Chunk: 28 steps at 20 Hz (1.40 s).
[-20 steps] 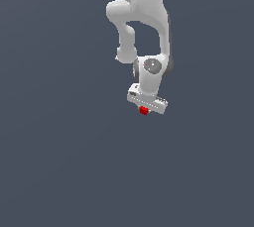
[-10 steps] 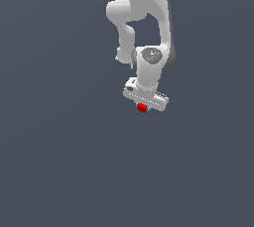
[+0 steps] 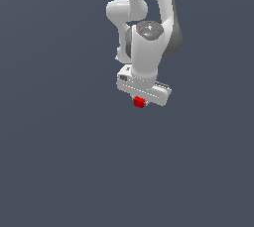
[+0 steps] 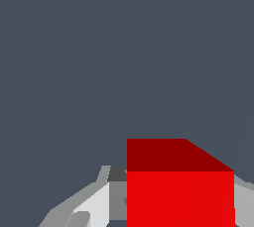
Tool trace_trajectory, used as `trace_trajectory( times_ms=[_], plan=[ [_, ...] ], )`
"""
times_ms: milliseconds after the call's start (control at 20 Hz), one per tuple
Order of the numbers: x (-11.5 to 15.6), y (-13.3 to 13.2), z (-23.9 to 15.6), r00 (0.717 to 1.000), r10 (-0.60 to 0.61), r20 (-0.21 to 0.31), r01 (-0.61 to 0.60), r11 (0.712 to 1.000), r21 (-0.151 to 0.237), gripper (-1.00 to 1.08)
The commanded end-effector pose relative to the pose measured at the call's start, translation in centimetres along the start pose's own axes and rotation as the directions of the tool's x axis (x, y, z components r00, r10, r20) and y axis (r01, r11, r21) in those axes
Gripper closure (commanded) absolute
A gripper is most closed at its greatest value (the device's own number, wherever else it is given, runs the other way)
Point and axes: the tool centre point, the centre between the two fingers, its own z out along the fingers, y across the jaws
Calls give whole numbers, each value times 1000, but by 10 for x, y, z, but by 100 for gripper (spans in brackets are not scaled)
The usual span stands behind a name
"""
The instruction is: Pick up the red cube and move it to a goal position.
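We see the grey worktop (image 3: 54, 161) filling both views, plain and even. Above it the white Panda arm (image 3: 146, 18) reaches down from the upper part of the exterior view. Directly below the arm's wrist sits the end effector (image 3: 140, 101), its fingers (image 4: 101, 201) closed against the red cube (image 3: 139, 102). The cube shows only partly beneath the white body, held there between the fingers.

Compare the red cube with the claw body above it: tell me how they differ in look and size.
Colour: the red cube is bright red; the claw body is white with grey parts.
Size: the cube is much narrower than the claw's wide body.
Shape: the cube is a plain block with flat faces; the claw body is a long bar.
Both hang together under the arm.
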Motion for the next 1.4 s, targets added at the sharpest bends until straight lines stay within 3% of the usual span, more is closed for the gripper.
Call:
trace_trajectory(
  times_ms=[0, 750, 1350],
  plan=[
    [11, 1, -24, 1000, 0, 0, 0, 1000, 0, 108],
    [75, 4, -148, 1000, 0, 0, 0, 1000, 0, 108],
    [101, 3, -194, 1000, -1, 0, 1, 1000, 0, 108]
  ],
)
